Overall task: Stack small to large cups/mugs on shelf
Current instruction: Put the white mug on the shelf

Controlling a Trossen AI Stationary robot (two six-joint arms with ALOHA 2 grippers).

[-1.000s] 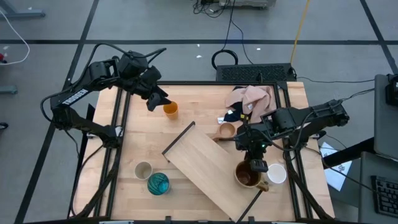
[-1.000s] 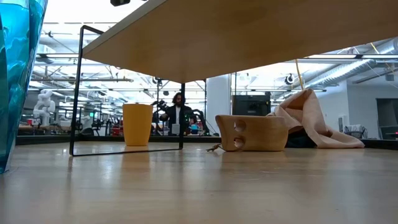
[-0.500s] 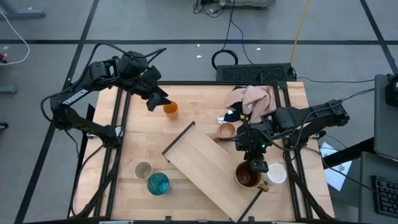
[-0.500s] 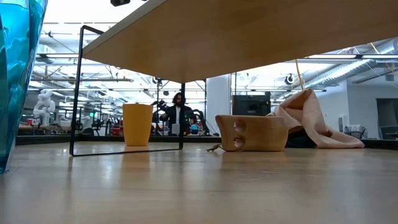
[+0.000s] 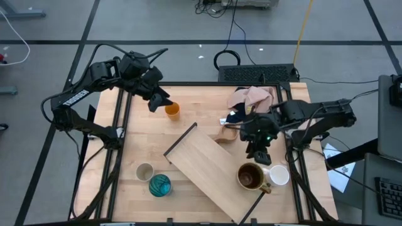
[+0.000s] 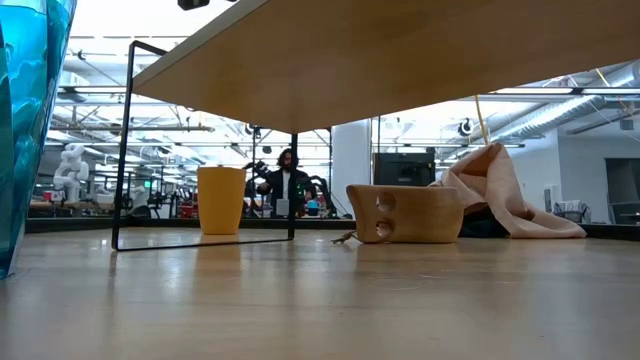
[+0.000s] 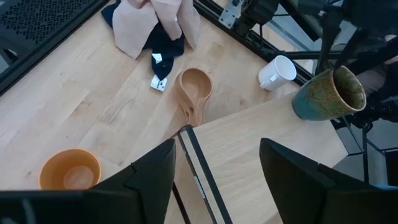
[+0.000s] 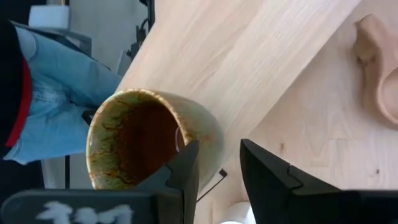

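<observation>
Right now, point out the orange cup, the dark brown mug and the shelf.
orange cup (image 5: 172,111), high view, on its open mouth.
dark brown mug (image 5: 250,176), high view, on its dark inside.
shelf (image 5: 204,166), high view, on its bare wooden top.

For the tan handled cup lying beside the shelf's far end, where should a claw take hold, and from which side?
Probably the stubby handle of the tan cup, gripped from straight above. The cup sits upright with its mouth open upward, and the handle juts toward the shelf. Its bowl looks wide and round, so the narrow handle, or else one rim wall, should suit two fingers better.
</observation>
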